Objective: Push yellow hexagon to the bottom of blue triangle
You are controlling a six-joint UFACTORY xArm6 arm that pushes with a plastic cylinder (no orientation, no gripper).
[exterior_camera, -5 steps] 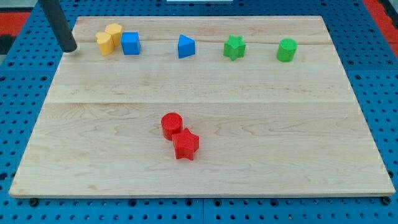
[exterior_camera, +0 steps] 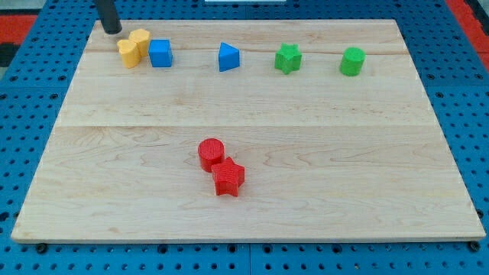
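The yellow hexagon (exterior_camera: pixel 140 40) sits near the board's top left, touching a second yellow block (exterior_camera: pixel 128 53) on its lower left and a blue cube (exterior_camera: pixel 160 53) on its right. The blue triangle (exterior_camera: pixel 228 56) lies further to the view's right in the same row. My tip (exterior_camera: pixel 112 30) stands at the board's top edge, just to the upper left of the yellow hexagon, a small gap apart from it.
A green star (exterior_camera: pixel 287 58) and a green cylinder (exterior_camera: pixel 352 61) lie along the top row at the right. A red cylinder (exterior_camera: pixel 211 153) and a red star (exterior_camera: pixel 228 178) touch each other in the lower middle of the wooden board (exterior_camera: pixel 306 153).
My tip has moved level toward the far side and to the right, from left of the yellow blocks to the board's top edge above them. No block has moved.
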